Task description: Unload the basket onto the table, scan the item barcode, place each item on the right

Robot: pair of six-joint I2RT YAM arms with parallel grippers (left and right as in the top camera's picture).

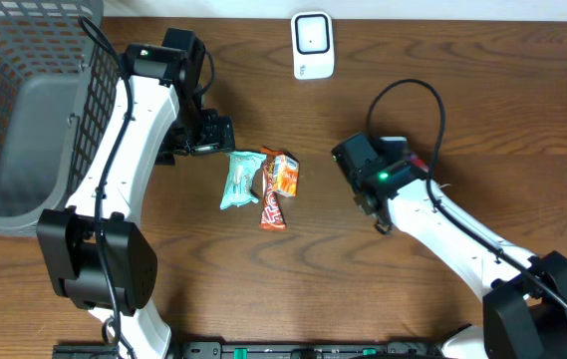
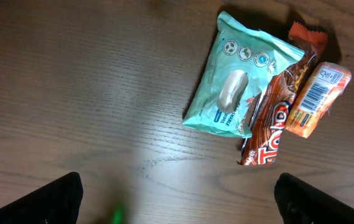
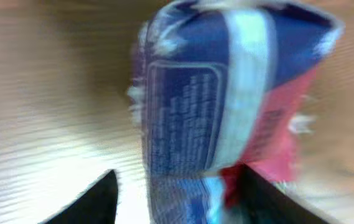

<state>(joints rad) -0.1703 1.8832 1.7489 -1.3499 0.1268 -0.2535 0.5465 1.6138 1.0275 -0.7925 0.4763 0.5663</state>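
Note:
A blue, white and red snack packet [image 3: 189,112] fills the right wrist view, blurred, standing between the jaws of my right gripper [image 3: 177,180]. The jaws are apart, with a strip of table showing between the left finger [image 3: 96,199] and the packet. In the overhead view my right gripper [image 1: 361,168] is right of centre and covers the packet. The white scanner [image 1: 313,45] stands at the table's back edge. My left gripper [image 2: 177,193] hangs open over bare wood, nothing between its fingers.
A teal packet [image 1: 240,179], a brown bar [image 1: 272,204] and an orange packet [image 1: 284,174] with a barcode lie together mid-table, between the arms. A grey wire basket [image 1: 24,110] stands at the far left.

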